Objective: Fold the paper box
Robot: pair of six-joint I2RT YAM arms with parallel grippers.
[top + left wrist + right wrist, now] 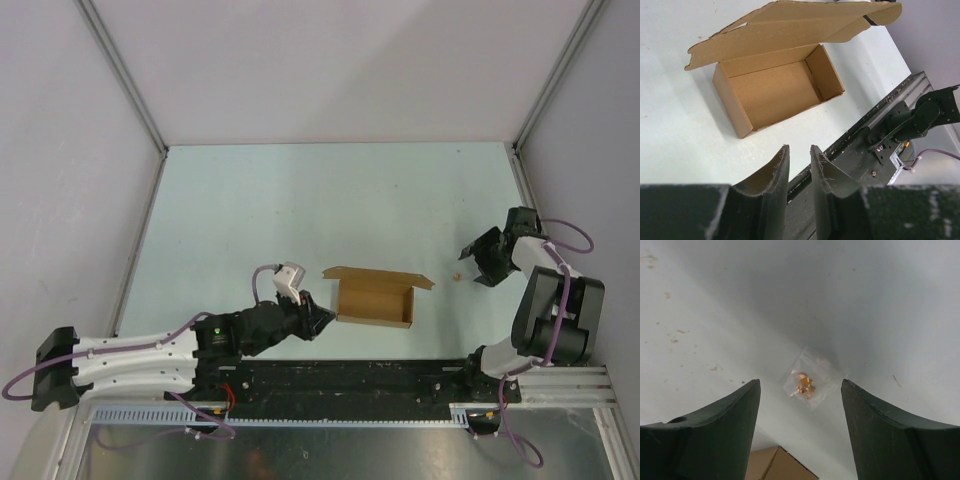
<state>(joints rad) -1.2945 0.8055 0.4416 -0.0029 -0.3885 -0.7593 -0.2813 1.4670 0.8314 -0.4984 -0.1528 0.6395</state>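
We see the paper box (375, 300) on the pale worktop (300, 200), close to the near edge and roughly midway between the two arms. It is formed into a shallow rectangular tray, open on top, its lid standing up from the far long wall with the small end flaps spread out.

The left gripper (322, 318) is held well above the worktop, just beside the box's left short end, pointing toward it. We cannot tell from above whether it touches the cardboard. In the left wrist view the box (775, 95) lies ahead of the gripper (799, 150), apart from the fingertips, its hollow inside facing the camera. The jaws are parted only a little, a narrow gap showing, and they grasp nothing.

The right gripper (472, 267) is off to the box's right, apart from it, with bare worktop between. Its own camera shows the jaws (801, 381) spread wide and released, nothing between them. Below them on the worktop lies a small clear bag (807, 382) with orange-gold bits inside, and a brown corner of the box (777, 465) peeks in at the bottom edge of that view.

A black rail (380, 378) runs along the near edge, just beside the box.
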